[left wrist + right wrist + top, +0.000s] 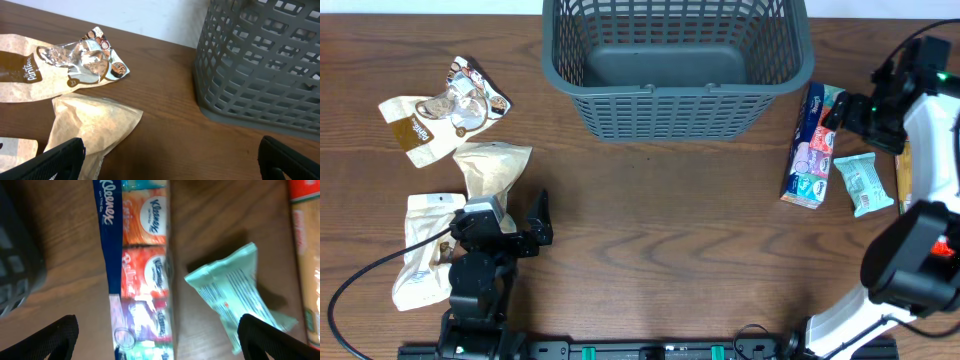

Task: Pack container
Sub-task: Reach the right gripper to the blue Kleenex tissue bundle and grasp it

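L gripper wide open, nothing held, near brown bags left of basket. R gripper wide open, empty, above tissue pack right of basket.

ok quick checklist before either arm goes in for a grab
1. container has room: ok, nothing in it.
2. left gripper free: ok, open, holding nothing.
3. right gripper free: ok, open, holding nothing.
4. left gripper lined up on tan pouch: not ok, the pouch sits off to one side, by one finger.
5. right gripper singles out one item: not ok, Kleenex pack and mint packet both lie under its span.
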Robot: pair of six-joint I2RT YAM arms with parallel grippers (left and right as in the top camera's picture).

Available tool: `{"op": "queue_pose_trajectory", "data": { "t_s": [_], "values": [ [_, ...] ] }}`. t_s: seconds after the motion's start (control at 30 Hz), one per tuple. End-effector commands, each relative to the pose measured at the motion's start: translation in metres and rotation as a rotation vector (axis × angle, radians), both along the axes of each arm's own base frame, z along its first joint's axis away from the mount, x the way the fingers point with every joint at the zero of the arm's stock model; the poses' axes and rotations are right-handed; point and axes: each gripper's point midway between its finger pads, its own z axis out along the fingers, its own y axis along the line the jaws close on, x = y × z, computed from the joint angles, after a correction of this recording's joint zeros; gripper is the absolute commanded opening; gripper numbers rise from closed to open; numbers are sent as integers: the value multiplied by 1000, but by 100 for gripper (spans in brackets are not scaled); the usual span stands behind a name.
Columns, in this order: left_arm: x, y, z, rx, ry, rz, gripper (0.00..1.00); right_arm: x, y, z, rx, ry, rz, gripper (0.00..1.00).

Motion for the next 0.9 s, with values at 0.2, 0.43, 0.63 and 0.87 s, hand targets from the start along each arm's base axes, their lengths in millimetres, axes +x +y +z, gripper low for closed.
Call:
{"op": "queue_pose_trajectory", "data": {
  "t_s": [0.2,0.43,0.63,0.87],
  "values": [
    [1,1,11,-1,-20,10,99,22,20,-48,-25,68,29,93],
    [2,1,9,0,-15,10,98,28,29,-79,-32,110,51,93],
    [2,1,8,1,-8,10,99,28,29,-100,-25,146,52,94],
    [2,1,8,1,-8,10,99,34,28,-104,-30,126,52,91]
  ]
}}
